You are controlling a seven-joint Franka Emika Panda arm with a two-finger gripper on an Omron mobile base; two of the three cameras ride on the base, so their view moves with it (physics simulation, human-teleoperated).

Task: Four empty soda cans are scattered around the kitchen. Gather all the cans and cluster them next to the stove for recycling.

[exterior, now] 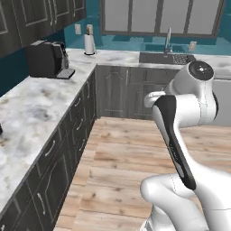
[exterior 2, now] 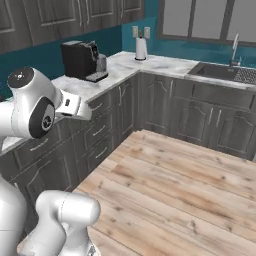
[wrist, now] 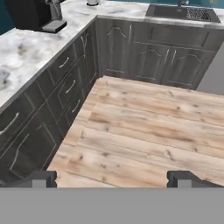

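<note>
While the gripper (wrist: 112, 178) is held wide apart and empty, the wooden floor (wrist: 144, 131) is faced beside the counter (wrist: 26, 57).

A white robot arm (exterior: 189, 108) with a glossy, rounded casing is seen in a rendered kitchen, its links joined by bulbous housings. A long black panel is set along one link in the left base view, and a round dark cap with a light centre is fitted on the topmost joint; in the right base view a dark circular joint face and a small dark mark on the white forearm are shown. Two small dark finger tips (wrist: 39, 178) are seen in the hand view.
</note>
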